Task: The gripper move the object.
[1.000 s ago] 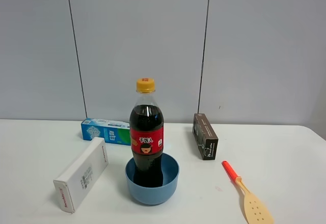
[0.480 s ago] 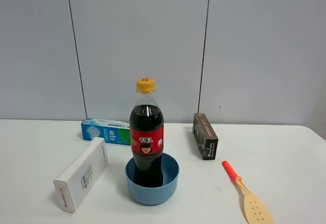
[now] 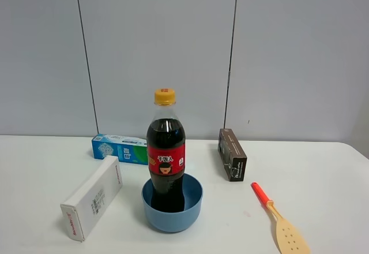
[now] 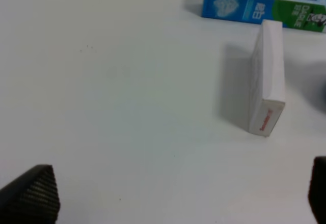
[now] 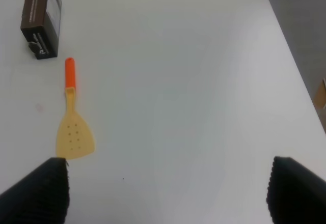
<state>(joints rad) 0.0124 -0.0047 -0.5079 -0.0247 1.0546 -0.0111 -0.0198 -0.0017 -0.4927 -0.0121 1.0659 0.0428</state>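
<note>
The cola bottle (image 3: 166, 150), clear plastic with dark cola, a yellow-orange cap and a red label, stands upright inside a blue bowl (image 3: 172, 204) in the middle of the white table. No arm shows in the exterior high view. My left gripper (image 4: 178, 196) is open and empty over bare table; its black fingertips (image 4: 31, 193) show at the frame's lower corners. My right gripper (image 5: 168, 188) is open and empty, its fingertips (image 5: 41, 191) wide apart above bare table. The bottle does not show in either wrist view.
A white box (image 3: 92, 197) (image 4: 267, 79) lies left of the bowl, a blue-green toothpaste box (image 3: 120, 149) (image 4: 262, 5) behind it. A dark brown box (image 3: 232, 154) (image 5: 41, 18) lies right of the bottle. A yellow spatula with a red handle (image 3: 279, 222) (image 5: 73, 124) lies at front right.
</note>
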